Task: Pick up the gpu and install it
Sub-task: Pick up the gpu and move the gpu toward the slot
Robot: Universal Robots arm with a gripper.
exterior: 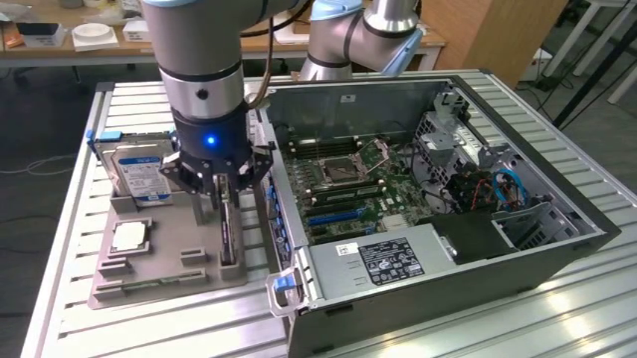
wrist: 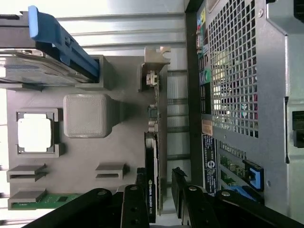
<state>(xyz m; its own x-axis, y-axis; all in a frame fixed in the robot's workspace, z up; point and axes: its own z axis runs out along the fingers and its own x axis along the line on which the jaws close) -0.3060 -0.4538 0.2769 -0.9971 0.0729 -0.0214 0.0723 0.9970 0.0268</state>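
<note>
The gpu (exterior: 228,237) is a thin black card standing on edge in a slot of the grey holder tray (exterior: 149,287), just beside the open computer case (exterior: 557,246). My gripper (exterior: 221,195) hangs straight above it, its fingers lowered on either side of the card's top edge. In the wrist view the gpu (wrist: 151,156) runs between the two black fingers (wrist: 178,190), its metal bracket at the far end. One finger lies against the card's black face, and a narrow gap shows on the other side. The gripper (wrist: 158,178) stands open, and the card rests in its slot.
In the same tray stand a silver hard drive (exterior: 139,171) with a blue-white label and a square CPU chip (exterior: 130,236). A green memory stick (wrist: 45,199) lies in a tray slot. The case wall (wrist: 237,95) stands close beside the gripper. Inside are the motherboard (exterior: 344,183) and blue slots (exterior: 333,216).
</note>
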